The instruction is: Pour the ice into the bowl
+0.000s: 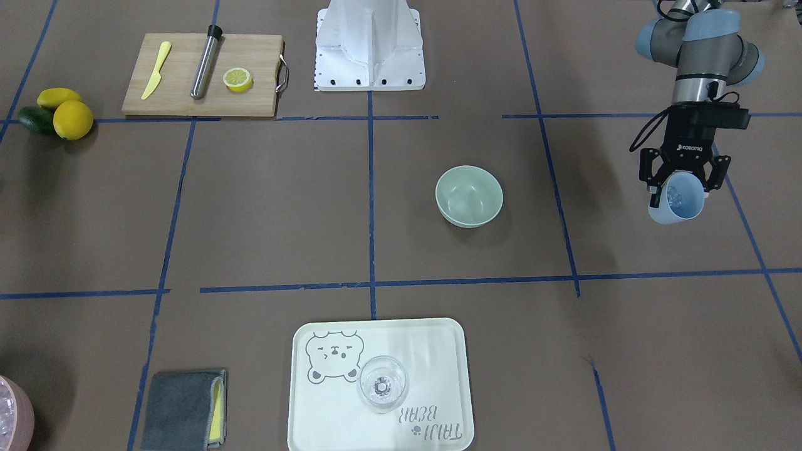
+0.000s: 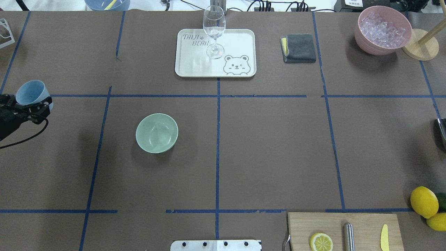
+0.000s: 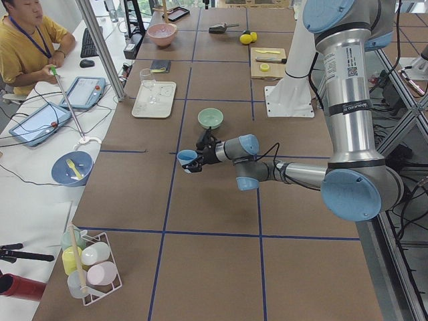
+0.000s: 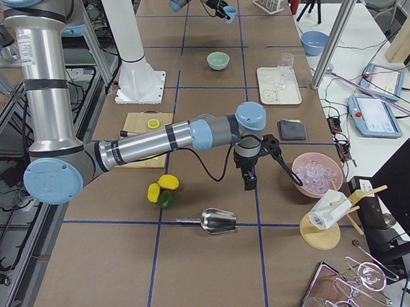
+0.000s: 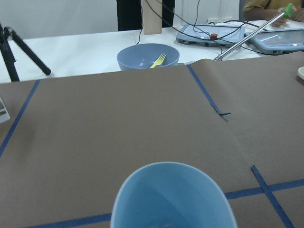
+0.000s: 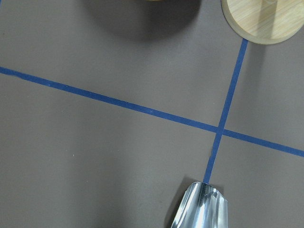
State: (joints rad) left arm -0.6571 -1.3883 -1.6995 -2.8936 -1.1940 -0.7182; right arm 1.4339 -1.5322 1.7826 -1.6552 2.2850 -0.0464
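Exterior front-facing: left claw (image 1: 682, 186) clamped around the blue cup (image 1: 682, 207), ice (image 1: 675, 198) apparently inside; right claw (image 4: 271, 177), grip indiscernible.

Both arms are the same build. Left arm (image 3: 348, 100), right of frame: brushed silver tubes, grey joint housings, pale blue round end caps (image 3: 361, 195). White label (image 3: 352, 64) with a square code on the upper tube; black lettered band below it. Left gripper (image 1: 682, 188), right edge of frame: black, white "ROBOTIQ" print. Black camera box (image 1: 714, 116) above it, black cable (image 1: 645, 133) looped alongside. Right arm (image 4: 46, 79), out of frame: same silver and blue. White pedestal (image 1: 369, 47), top centre: row of dark bolts along its edge.
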